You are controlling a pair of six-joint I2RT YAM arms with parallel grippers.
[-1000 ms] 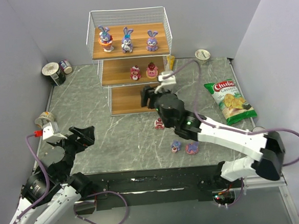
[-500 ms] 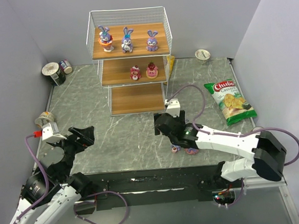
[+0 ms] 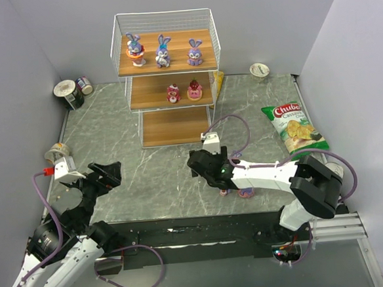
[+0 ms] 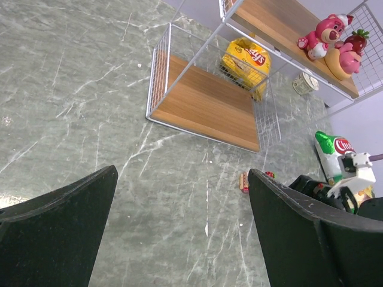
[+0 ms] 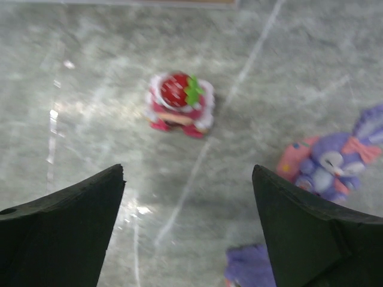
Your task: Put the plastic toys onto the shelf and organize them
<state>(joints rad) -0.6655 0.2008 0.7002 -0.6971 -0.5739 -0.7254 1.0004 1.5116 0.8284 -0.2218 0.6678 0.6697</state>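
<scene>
A pick is being set up: the right gripper [image 5: 187, 170] is held wide open and empty, the strawberry toy [image 5: 178, 106] just ahead of its gap, seemingly upright. Lowering and closing are called for next. To its right, 1 bunny [image 5: 335, 161] is laid sideways, long axis crosswise, ears rightward. The left gripper [image 4: 182, 173] is held open, empty.

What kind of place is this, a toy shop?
Probably a robot test bench, not a shop. Plain grey walls box in one marbled table, a left arm and a right arm are bolted at its near edge, and the little shelf holds just a handful of toys.
</scene>
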